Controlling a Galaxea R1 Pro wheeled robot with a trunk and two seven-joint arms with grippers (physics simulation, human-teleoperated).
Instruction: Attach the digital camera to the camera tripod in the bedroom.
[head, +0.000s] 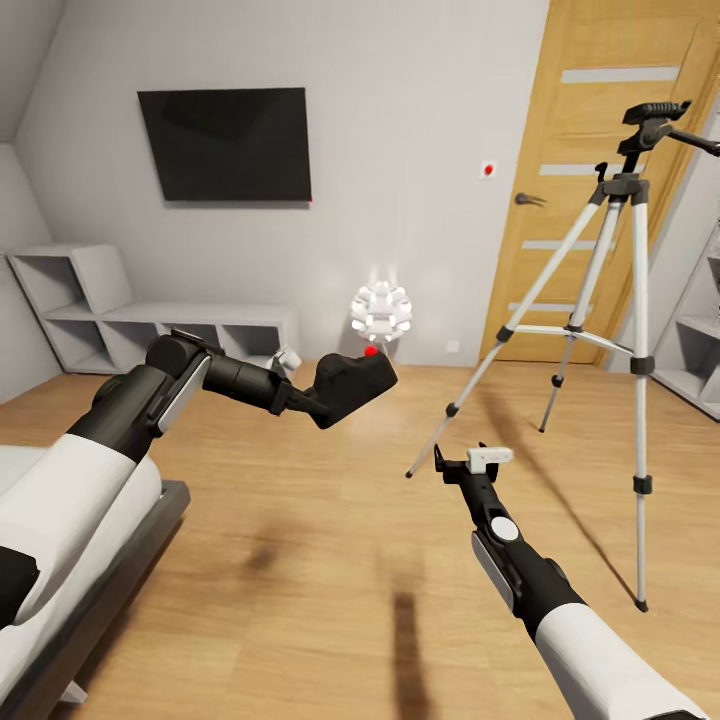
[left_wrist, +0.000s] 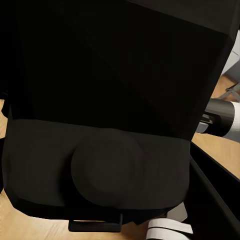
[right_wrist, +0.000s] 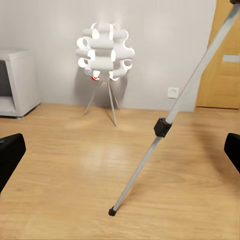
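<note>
Two grippers: the left gripper (head: 315, 400) is clamped on the digital camera (head: 355, 385); the right gripper (head: 455, 463), jaws wide apart and empty, points at the camera tripod (head: 625, 290) just beyond it.

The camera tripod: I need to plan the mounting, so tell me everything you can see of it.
The camera tripod stands upright on the wooden plank floor before the wooden door, to the robot's right. Three thin silver-grey telescoping legs spread wide, with black joints, black feet and a centre brace. Its dark head on top is bare, with a pan handle pointing right. Nothing touches it; the right gripper hovers near its closest foot.
</note>
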